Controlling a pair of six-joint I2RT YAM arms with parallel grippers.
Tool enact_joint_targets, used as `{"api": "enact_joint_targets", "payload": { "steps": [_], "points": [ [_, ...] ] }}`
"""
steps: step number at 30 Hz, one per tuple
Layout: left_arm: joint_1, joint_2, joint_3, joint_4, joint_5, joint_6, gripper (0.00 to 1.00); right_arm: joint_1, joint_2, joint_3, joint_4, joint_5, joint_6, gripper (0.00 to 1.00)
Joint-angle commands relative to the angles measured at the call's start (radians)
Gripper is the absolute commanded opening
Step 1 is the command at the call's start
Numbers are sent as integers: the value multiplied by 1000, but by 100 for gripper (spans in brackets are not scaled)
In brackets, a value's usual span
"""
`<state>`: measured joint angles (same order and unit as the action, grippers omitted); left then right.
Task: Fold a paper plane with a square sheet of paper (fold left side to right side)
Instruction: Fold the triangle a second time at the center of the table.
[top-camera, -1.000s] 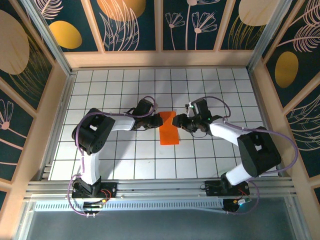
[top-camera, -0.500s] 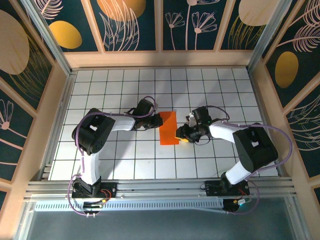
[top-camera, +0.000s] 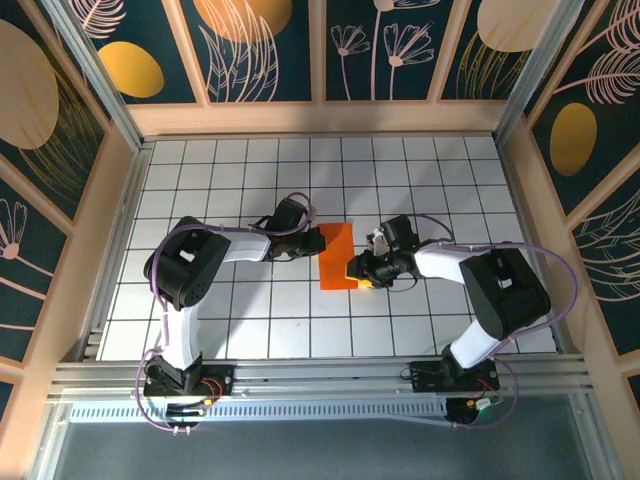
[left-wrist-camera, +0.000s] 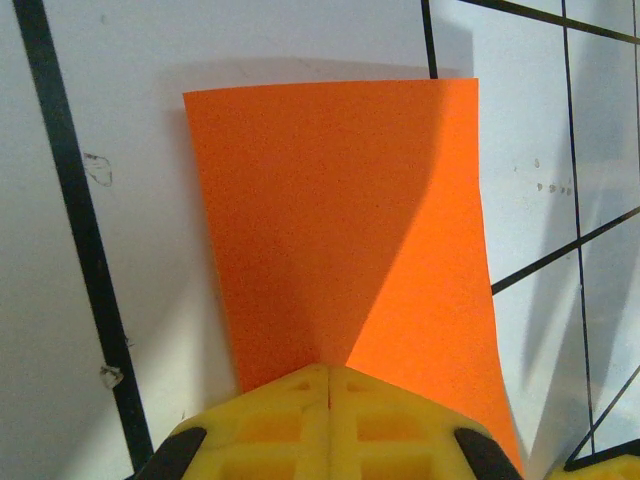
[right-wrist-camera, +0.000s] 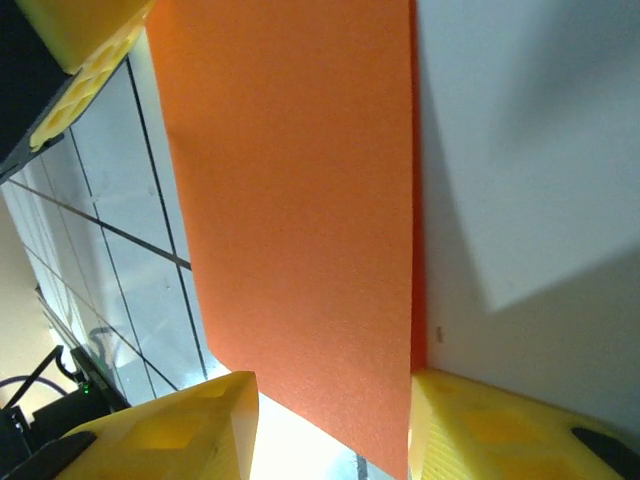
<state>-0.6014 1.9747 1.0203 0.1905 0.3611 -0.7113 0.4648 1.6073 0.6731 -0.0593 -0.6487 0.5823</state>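
The square sheet of paper (top-camera: 336, 256) lies as a folded orange rectangle on the gridded table (top-camera: 250, 180), between the two arms. The left gripper (top-camera: 313, 241) is fully closed, and its yellow fingertips (left-wrist-camera: 328, 420) rest on the upper left edge of the sheet without pinching it. The right gripper (top-camera: 357, 270) is at the sheet's lower right corner, half open, with its fingers (right-wrist-camera: 150, 430) on either side of the paper's end; I cannot tell if it grips.
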Motion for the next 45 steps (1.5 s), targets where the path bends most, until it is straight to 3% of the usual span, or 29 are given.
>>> {"api": "enact_joint_targets", "payload": {
  "steps": [1,14,32,39,45],
  "points": [
    [-2,10,-15,-45,-30,13,0,4,8,-8,50,-34,26,42],
    [-3,3,-19,-33,-22,12,0,-50,51,41,130,-66,31,42],
    [-4,-10,-20,-25,-24,12,0,-112,252,232,166,-80,-7,33],
    [-3,-21,-15,-16,-19,11,3,-120,262,235,146,-78,-26,23],
    [-4,-85,0,-11,-47,22,14,-122,246,232,132,-80,-31,11]
  ]
}}
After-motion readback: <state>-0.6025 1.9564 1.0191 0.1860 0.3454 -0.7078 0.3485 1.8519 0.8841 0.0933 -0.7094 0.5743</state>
